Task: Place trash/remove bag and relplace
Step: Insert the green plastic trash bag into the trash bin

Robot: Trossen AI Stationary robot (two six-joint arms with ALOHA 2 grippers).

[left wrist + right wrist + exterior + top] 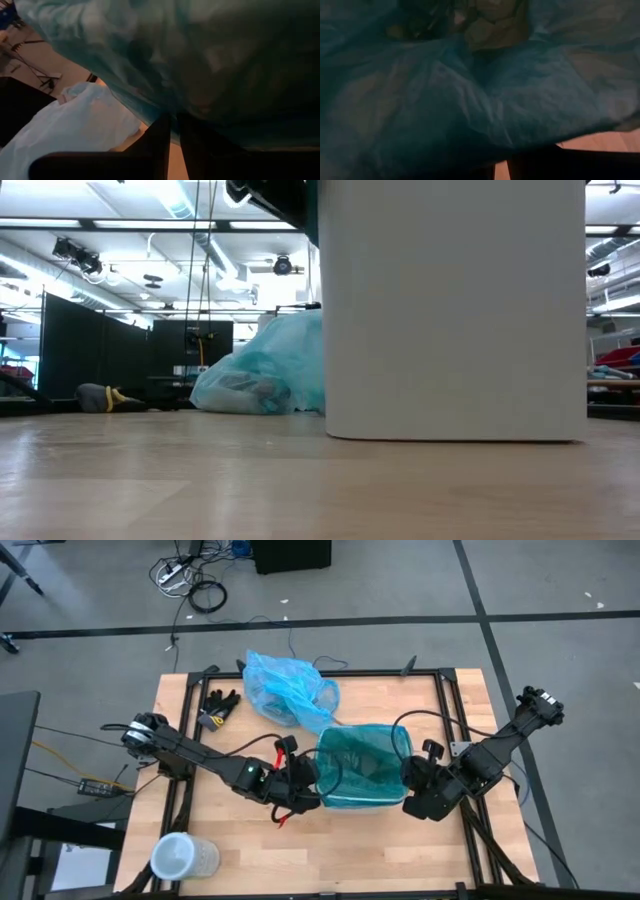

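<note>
While you look from the left edge of the table, you first meet a clear cup (183,856) at the near left corner and a pair of black gloves (218,706) at the far left, neither part of the job. Next comes the left gripper (306,786), pressed against the left rim of the bin (352,802); its fingers (162,140) sit almost closed, and they look pinched on the teal liner (362,762), though you cannot be sure. Behind it, far of centre, the light blue bag (289,688) lies bunched on the wood, filled and already out of the bin. Trash shows only as dim shapes through that bag (262,385). So removal looks done, and replacing is under way: the teal liner is draped inside the bin with its edge over the rim. At the right rim, the right gripper (418,795) is buried in plastic, and you cannot tell its opening. Seating the liner evenly appears to remain.
</note>
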